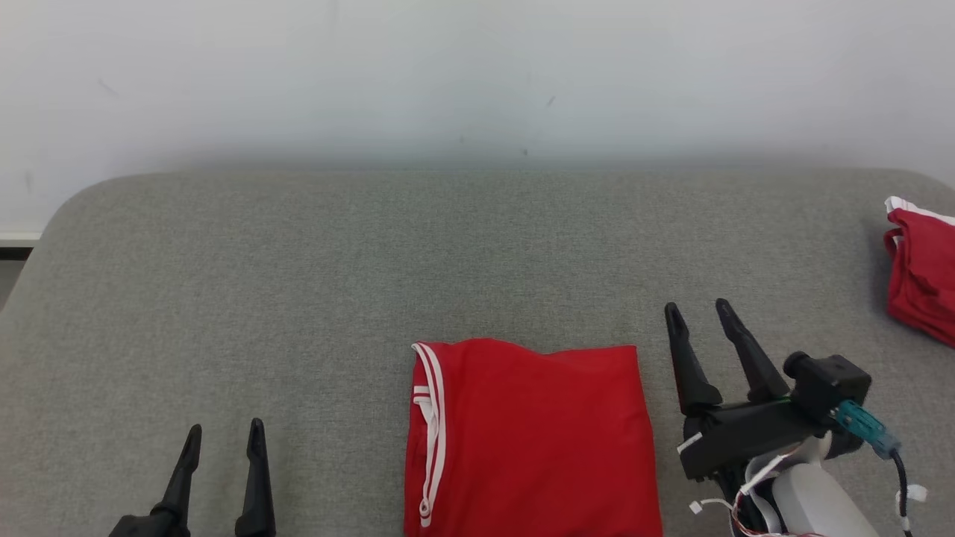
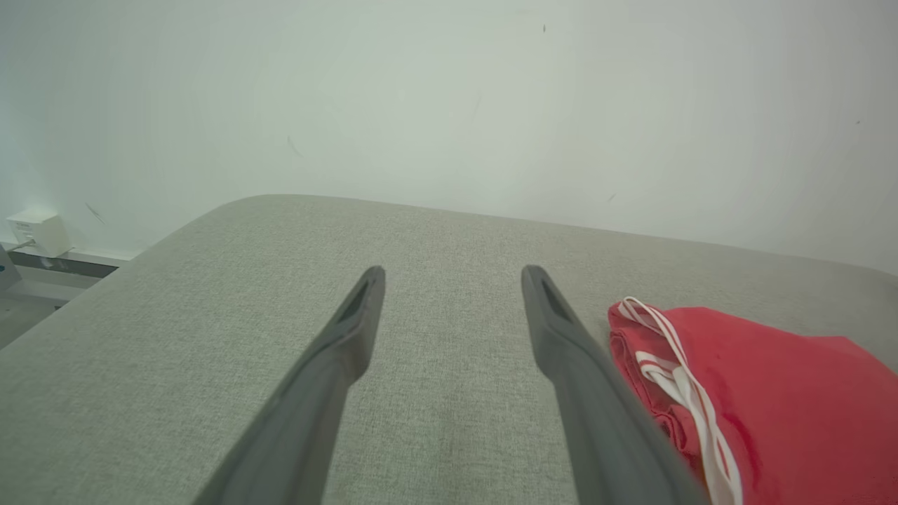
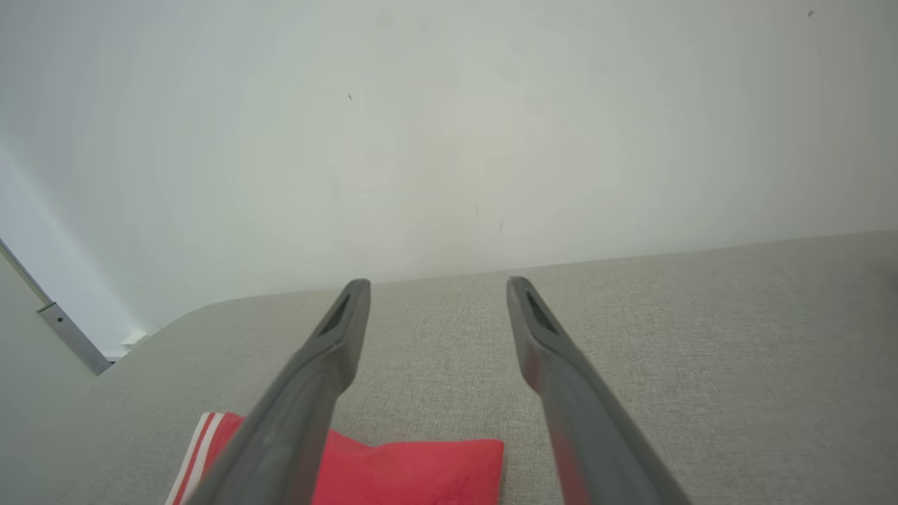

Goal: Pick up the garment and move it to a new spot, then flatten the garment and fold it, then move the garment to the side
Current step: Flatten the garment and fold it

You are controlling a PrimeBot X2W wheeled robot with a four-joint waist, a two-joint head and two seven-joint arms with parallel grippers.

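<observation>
The folded red garment (image 1: 533, 440) was seen lying flat on the grey fabric surface (image 1: 298, 283), near its front edge and just left of the R gripper (image 1: 697, 306), whose fingers were spread w/ nothing between them. The L gripper (image 1: 226, 426), likewise spread & empty, was set well apart on the garment's other side. In the L wrist view a small white box (image 2: 38, 233), possibly a wall socket, was caught low on the wall. In the head view a second red piece (image 1: 921, 276), rumpled, was noted at the far R edge. White striped trim was shown along the garment's L side. The surface was woven, w/ rounded corners.
</observation>
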